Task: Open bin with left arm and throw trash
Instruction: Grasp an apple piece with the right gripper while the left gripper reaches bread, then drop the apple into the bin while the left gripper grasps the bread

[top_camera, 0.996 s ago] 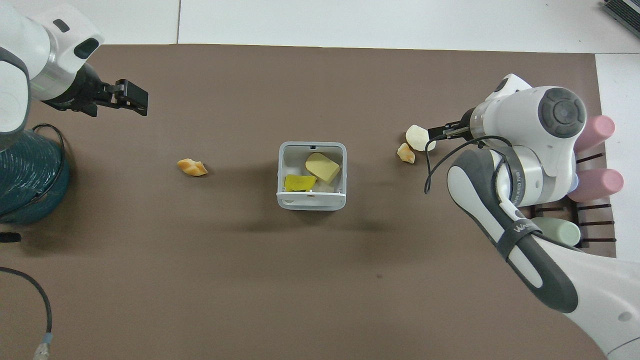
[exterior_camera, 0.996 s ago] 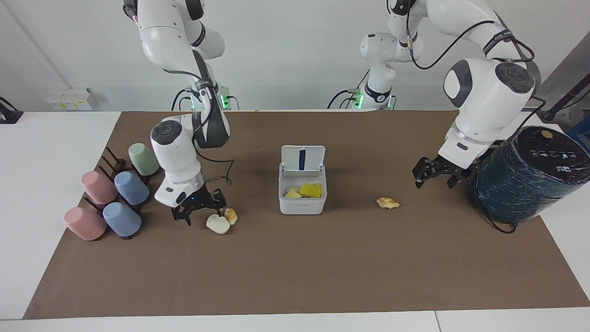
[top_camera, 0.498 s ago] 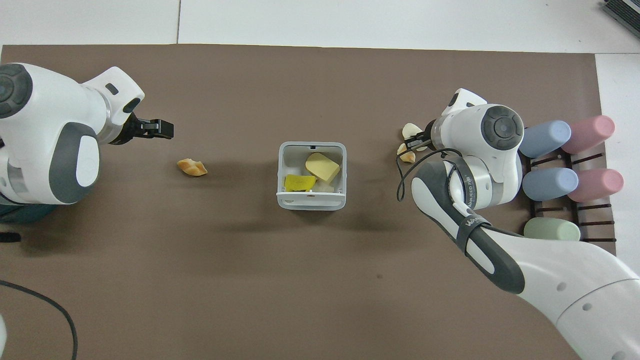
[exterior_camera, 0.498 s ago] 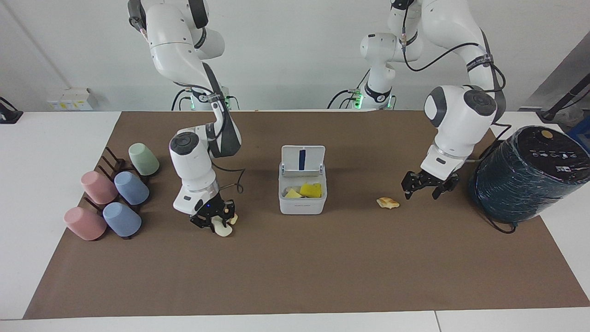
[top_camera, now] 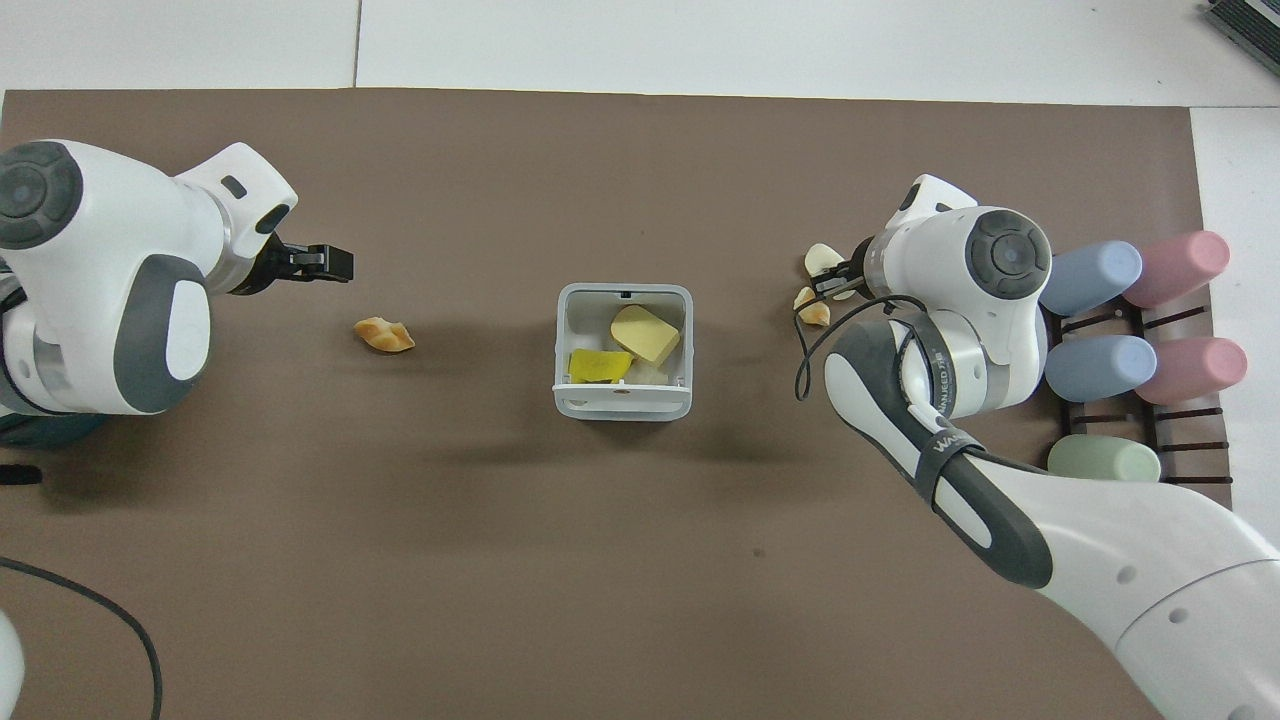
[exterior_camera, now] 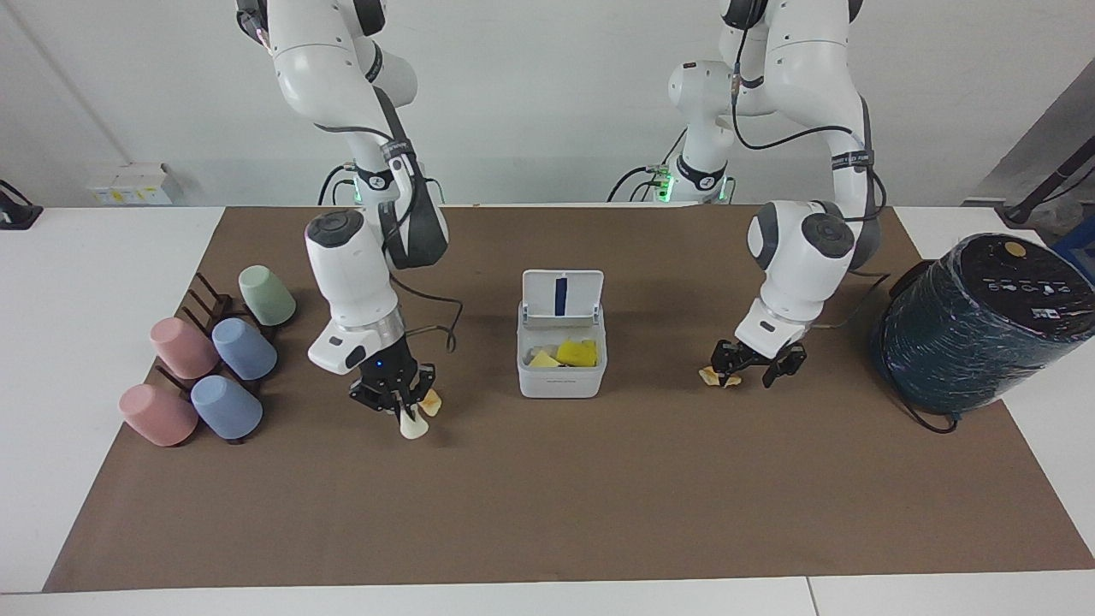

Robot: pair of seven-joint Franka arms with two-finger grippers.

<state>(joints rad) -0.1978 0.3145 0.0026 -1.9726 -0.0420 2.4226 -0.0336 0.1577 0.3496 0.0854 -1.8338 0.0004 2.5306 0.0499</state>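
The white bin point(exterior_camera: 560, 387) point(top_camera: 622, 406) stands mid-mat with its lid point(exterior_camera: 562, 295) up and yellow pieces inside. My right gripper point(exterior_camera: 402, 409) point(top_camera: 838, 281) is shut on the pale cream trash lump point(exterior_camera: 413, 426) point(top_camera: 822, 260), low over the mat toward the right arm's end. An orange lump point(exterior_camera: 431, 402) point(top_camera: 812, 308) lies right beside it. Toward the left arm's end, my left gripper point(exterior_camera: 746, 370) point(top_camera: 333, 263) hangs open just above the mat. One of its fingers is next to another orange lump point(exterior_camera: 712, 376) point(top_camera: 384, 334).
A large dark teal cylinder point(exterior_camera: 975, 325) point(top_camera: 40, 432) stands at the left arm's end of the table. Pastel cups point(exterior_camera: 214, 368) point(top_camera: 1130, 310) lie on a dark rack at the right arm's end. A black cable point(top_camera: 90, 600) trails near the robots.
The right gripper moved onto the cream lump and shut on it, tipping it on end. The left arm swung in from the teal cylinder and came down beside the lone orange lump.
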